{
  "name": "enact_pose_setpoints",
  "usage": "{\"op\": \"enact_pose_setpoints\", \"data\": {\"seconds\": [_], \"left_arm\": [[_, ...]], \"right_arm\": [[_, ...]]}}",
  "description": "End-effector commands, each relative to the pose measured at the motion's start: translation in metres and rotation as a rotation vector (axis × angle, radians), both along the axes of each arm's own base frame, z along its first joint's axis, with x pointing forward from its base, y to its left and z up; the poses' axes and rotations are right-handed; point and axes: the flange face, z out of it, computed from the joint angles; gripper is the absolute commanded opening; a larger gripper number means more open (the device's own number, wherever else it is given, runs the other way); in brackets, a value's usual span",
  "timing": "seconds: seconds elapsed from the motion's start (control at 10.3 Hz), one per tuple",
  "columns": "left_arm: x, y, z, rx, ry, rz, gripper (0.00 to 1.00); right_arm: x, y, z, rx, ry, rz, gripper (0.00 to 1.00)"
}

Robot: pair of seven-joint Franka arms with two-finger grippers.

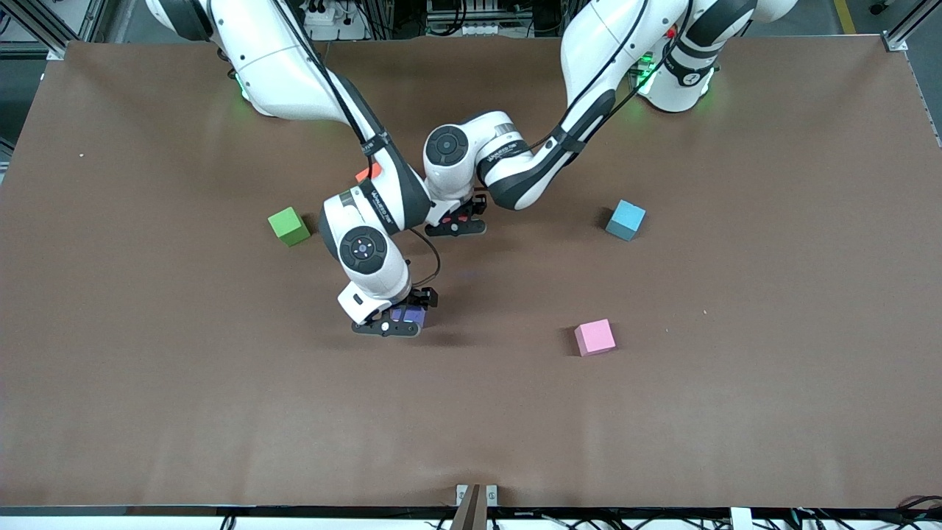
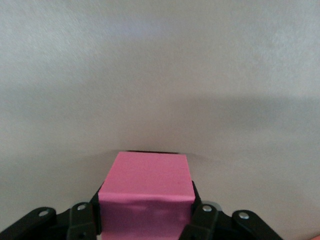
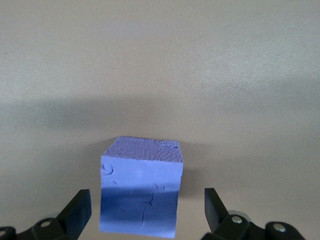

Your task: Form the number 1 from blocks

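A pink block (image 2: 145, 187) sits between the black fingers (image 2: 80, 217) of my left gripper (image 2: 145, 222), which is shut on it. In the front view that gripper (image 1: 456, 225) is low over the middle of the table and hides its block. My right gripper (image 1: 394, 324) is down around a purple block (image 1: 409, 315), nearer to the front camera. In the right wrist view the purple block (image 3: 141, 192) stands on the table between the open fingers (image 3: 77, 209), with a gap on each side. A second pink block (image 1: 595, 337) lies free toward the left arm's end.
A green cube (image 1: 288, 226) sits toward the right arm's end. A light blue cube (image 1: 625, 219) lies toward the left arm's end. A red-orange cube (image 1: 368, 173) shows partly from under the right arm's forearm. The brown table (image 1: 221, 412) is bare near the front camera.
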Motion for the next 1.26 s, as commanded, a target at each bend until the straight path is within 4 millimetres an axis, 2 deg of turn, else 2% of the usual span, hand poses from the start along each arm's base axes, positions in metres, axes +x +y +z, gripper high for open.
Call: {"op": "enact_pose_setpoints", "data": {"seconds": [0.0, 0.1, 0.19, 0.29, 0.39, 0.58, 0.77, 0.97, 1.16], "left_arm": [[-0.002, -0.008, -0.001, 0.010, -0.038, 0.009, 0.00], [-0.003, -0.009, -0.001, 0.007, -0.037, 0.009, 0.00], [-0.002, -0.009, -0.001, 0.003, -0.041, 0.010, 0.00], [-0.003, -0.010, -0.001, 0.002, -0.040, 0.007, 0.00], [-0.004, -0.009, -0.002, 0.004, -0.038, 0.007, 0.00], [-0.004, -0.009, -0.002, 0.005, -0.039, 0.006, 0.00], [-0.004, -0.010, -0.002, 0.002, -0.037, 0.009, 0.00], [-0.003, -0.011, -0.002, -0.013, -0.041, 0.014, 0.00], [-0.005, -0.012, -0.004, -0.013, -0.039, 0.016, 0.00]], "right_arm": [[0.008, 0.000, -0.012, -0.001, -0.009, 0.011, 1.00], [0.010, 0.001, -0.014, 0.012, -0.034, 0.008, 0.97], [0.012, -0.001, -0.018, 0.017, -0.038, 0.004, 0.52], [0.014, -0.005, -0.018, 0.021, -0.036, -0.007, 0.13], [0.015, -0.006, -0.014, 0.043, -0.025, -0.025, 0.00], [0.020, -0.018, 0.005, 0.050, 0.004, -0.039, 0.00], [0.030, -0.034, 0.055, 0.055, 0.050, -0.029, 0.00], [0.036, -0.057, 0.109, 0.075, 0.047, -0.057, 0.00], [0.039, -0.089, 0.152, 0.085, 0.069, -0.093, 0.00]]}}
